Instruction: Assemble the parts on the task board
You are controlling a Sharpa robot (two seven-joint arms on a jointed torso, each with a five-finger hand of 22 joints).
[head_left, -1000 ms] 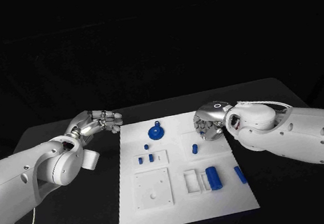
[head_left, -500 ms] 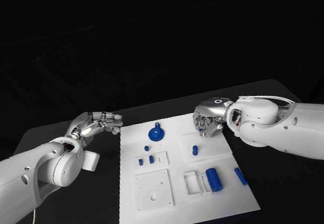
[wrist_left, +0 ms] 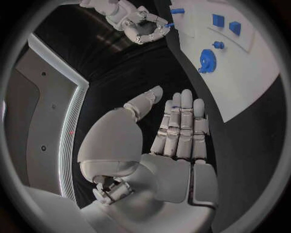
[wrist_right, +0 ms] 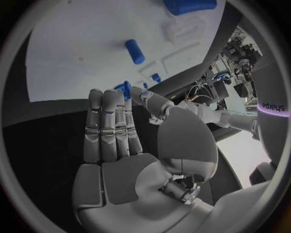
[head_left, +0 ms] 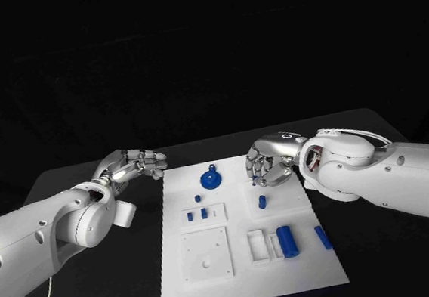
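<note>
A: Head view first: the board [head_left: 301, 272] lies lengthwise down the middle of the table [head_left: 94, 290], and the right hand [head_left: 269, 165] hangs over its far right corner. Is it holding anything?

B: I judge yes. A small blue piece [head_left: 252, 180] shows at its fingertips, pinched between thumb and a finger. In the right wrist view the same blue bit [wrist_right: 125, 90] sits just past the fingers [wrist_right: 109, 121], with the thumb curling toward it.

A: And the left hand [head_left: 129, 165]?

B: Off the board, over the bare table beside its far left edge. Its fingers lie straight and close together in the left wrist view, and nothing is in them.

A: So which parts are near the right hand?

B: A short peg [head_left: 262, 202] lies on the board just nearer the robot than that hand, its long axis running along the board's length. The round part [head_left: 209, 179] sits toward the left of the hand, between the two hands. The big cylinder [head_left: 286, 239] and a smaller bar [head_left: 322, 236] lie further toward the robot, both also lengthwise.

A: Where would the pinched piece go?

B: I cannot tell its socket from here. The right hand is plainly the nearer one for anything on that half; the two small studs [head_left: 197, 214] in their plate lie closer to the left.
</note>
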